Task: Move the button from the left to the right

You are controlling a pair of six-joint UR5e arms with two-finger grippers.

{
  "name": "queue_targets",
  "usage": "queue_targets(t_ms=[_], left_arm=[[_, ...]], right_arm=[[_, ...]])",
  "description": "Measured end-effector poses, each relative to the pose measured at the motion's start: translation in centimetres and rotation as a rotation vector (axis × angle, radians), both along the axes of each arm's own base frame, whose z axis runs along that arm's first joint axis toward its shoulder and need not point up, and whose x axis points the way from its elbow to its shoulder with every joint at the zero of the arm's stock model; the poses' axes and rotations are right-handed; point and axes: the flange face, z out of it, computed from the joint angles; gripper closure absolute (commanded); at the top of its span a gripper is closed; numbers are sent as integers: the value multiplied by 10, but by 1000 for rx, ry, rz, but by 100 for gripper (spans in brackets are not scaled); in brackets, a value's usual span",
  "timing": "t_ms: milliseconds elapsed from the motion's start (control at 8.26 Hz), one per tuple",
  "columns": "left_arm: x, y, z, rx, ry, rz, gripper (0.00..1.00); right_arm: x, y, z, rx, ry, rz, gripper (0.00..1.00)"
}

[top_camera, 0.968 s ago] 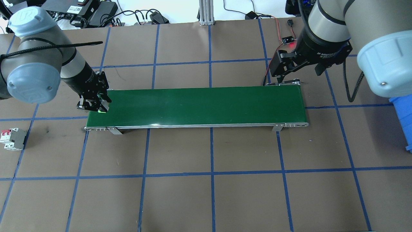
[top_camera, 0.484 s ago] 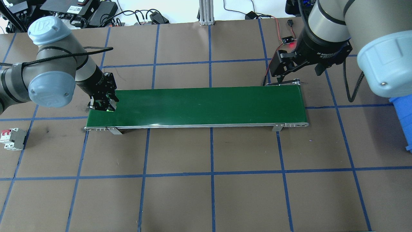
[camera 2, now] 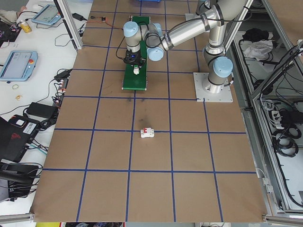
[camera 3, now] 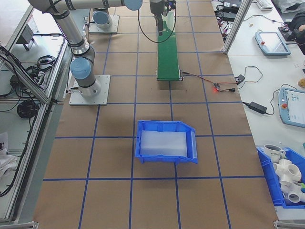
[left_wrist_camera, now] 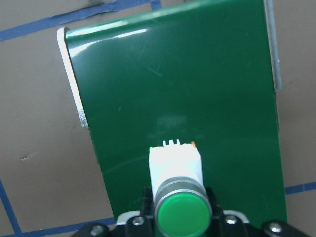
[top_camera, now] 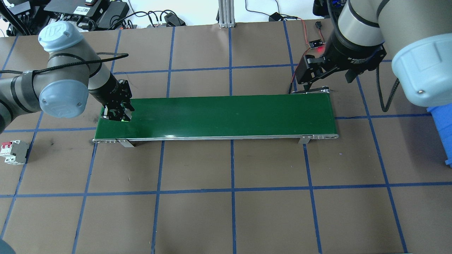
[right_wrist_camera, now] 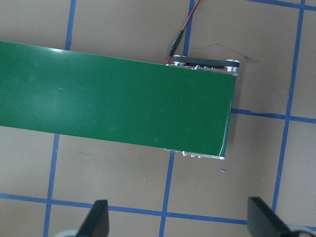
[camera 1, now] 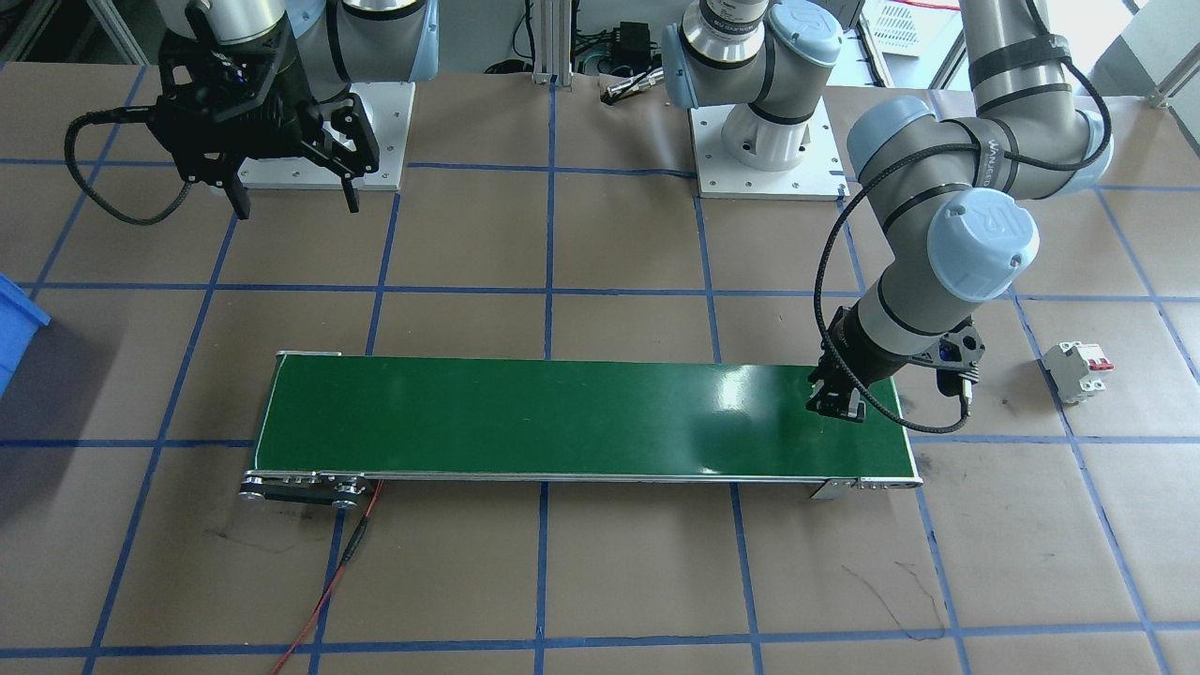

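Arms: grey tube links, pale blue round joint caps, small screws at cap rims.
Left arm [top_camera: 63, 81]: embossed logo on cap; black cable strapped along links.
Right arm [top_camera: 388, 31]: black wrist collar with white lettering; black looped cable.
Bases: white square plates [camera 1: 764, 159], bolted.
Grippers: black, two-fingered.

one button [left_wrist_camera: 180, 197], one conveyor belt [top_camera: 226, 116], one circuit breaker [top_camera: 13, 151]

1 camera looks down from behind the robot, 1 faces it, 2 watch from the table ends. 2 wrist cameras look down close. All show the green belt [top_camera: 226, 116].
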Motion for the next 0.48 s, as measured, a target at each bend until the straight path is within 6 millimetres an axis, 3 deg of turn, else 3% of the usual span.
queue_targets(t_ms=[242, 484], left_arm=[[0, -2, -5, 3, 2, 2, 91], [0, -4, -12, 7, 2, 3, 84]], right_arm=[[0, 0, 0, 0, 0, 0, 0], [0, 0, -1, 1, -1, 0, 0]])
